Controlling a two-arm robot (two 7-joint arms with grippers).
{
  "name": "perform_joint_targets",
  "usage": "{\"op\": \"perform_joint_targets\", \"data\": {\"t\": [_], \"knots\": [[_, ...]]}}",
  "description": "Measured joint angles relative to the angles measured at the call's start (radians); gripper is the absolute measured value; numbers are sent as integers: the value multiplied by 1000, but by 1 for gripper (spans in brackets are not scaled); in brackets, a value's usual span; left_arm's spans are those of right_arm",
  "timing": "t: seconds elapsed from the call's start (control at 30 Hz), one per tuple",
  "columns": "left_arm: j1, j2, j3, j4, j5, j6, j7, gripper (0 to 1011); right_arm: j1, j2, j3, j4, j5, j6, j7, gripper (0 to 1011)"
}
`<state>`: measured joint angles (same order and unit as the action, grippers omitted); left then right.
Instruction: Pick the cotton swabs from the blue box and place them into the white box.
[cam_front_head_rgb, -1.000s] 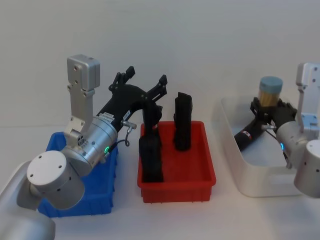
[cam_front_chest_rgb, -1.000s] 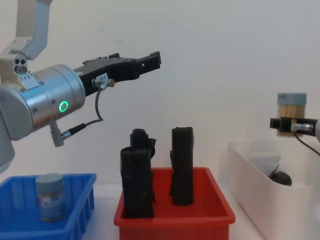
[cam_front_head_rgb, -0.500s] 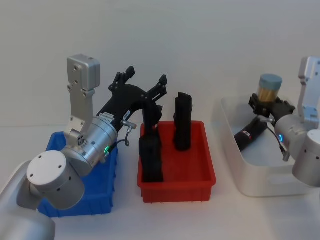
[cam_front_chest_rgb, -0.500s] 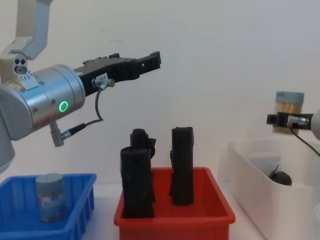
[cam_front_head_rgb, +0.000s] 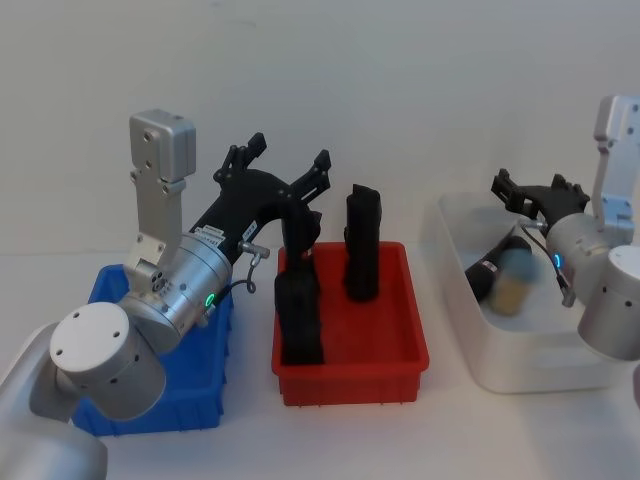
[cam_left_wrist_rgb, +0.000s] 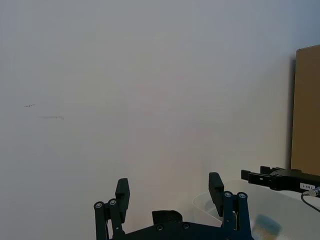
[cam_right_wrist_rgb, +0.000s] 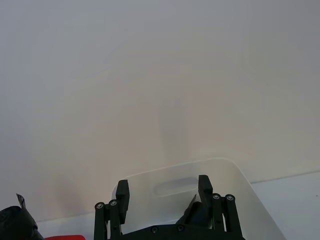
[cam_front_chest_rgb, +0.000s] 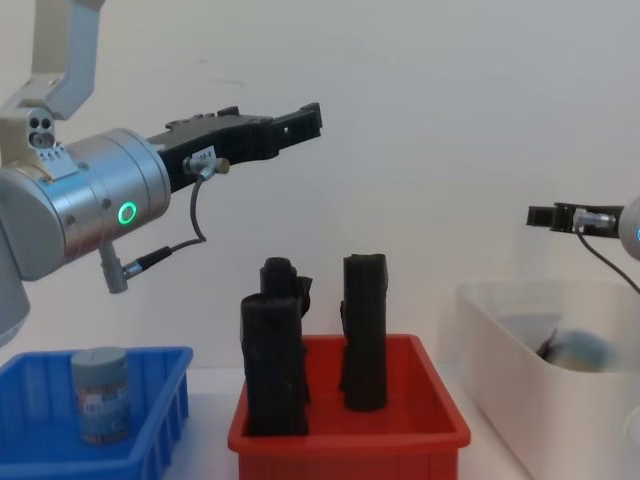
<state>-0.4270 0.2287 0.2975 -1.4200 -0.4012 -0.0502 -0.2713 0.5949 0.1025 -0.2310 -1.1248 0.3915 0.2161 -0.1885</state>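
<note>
One cotton swab jar with a grey-blue cap stands upright in the blue box. Another cotton swab jar lies blurred inside the white box, beside a black object. My right gripper hangs open above the white box with nothing between its fingers, and the box rim shows beyond them in the right wrist view. High over the blue box and the red bin's left edge, my left gripper is open and empty.
A red bin between the two boxes holds tall black rolls, standing upright under the left gripper's fingers. A white wall is close behind the table.
My right gripper has opened and let go of the jar, which dropped into the white box. The left arm has stayed still.
</note>
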Motion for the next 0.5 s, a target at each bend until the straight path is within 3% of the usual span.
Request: {"op": "perform_joint_targets", "data": {"t": [0.23, 0.5], "knots": [[0, 0, 0, 0, 0, 0, 0, 1004, 4, -1, 1, 1, -7, -4, -4, 1000], [0, 0, 0, 0, 0, 0, 0, 1004, 7, -2, 1, 1, -11, -6, -6, 1001]]}}
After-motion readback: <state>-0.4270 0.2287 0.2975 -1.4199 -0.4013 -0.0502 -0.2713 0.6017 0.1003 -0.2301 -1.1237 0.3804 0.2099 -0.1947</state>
